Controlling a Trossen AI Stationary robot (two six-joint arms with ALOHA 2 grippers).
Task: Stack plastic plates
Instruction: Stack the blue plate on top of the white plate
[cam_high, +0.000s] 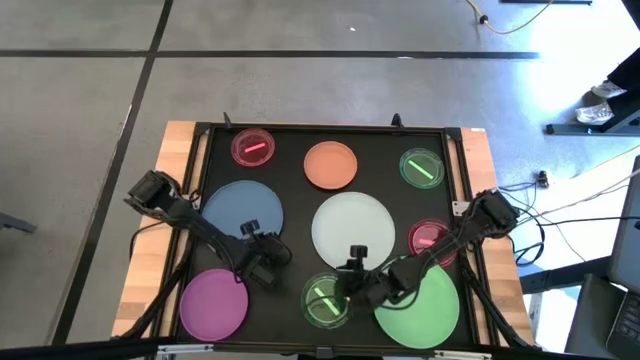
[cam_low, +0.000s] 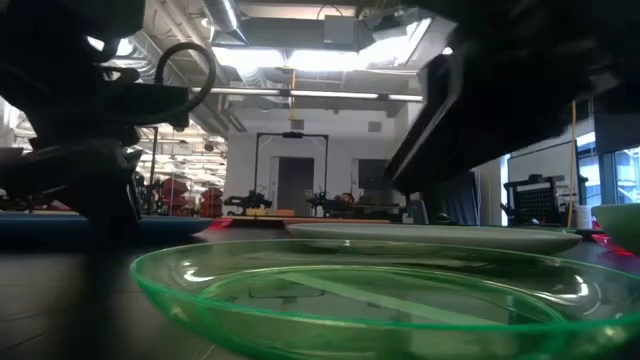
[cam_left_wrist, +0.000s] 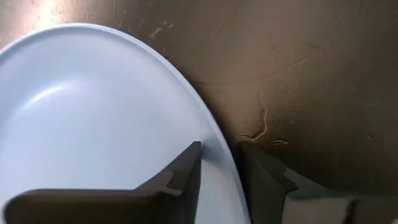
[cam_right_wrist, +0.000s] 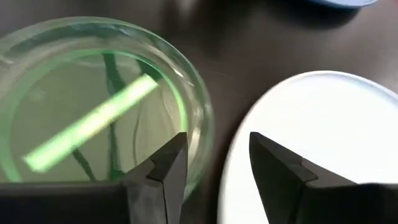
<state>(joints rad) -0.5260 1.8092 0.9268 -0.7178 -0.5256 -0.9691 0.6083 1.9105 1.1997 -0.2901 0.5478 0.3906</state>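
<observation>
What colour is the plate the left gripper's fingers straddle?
Blue-grey plate; the high view shows it best, with the left gripper at its rim.

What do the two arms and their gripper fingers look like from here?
Both arms are dark, jointed and slim, with black cables trailing off the table's near edge. The left gripper and right gripper each have two dark, wedge-shaped fingers with stepped inner faces. No markings show.

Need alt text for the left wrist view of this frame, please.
The left gripper straddles the rim of the large blue-grey plate, one dark finger over the plate and the other outside it above the dark scratched table. The jaws are not seen pressed against the rim.
</observation>
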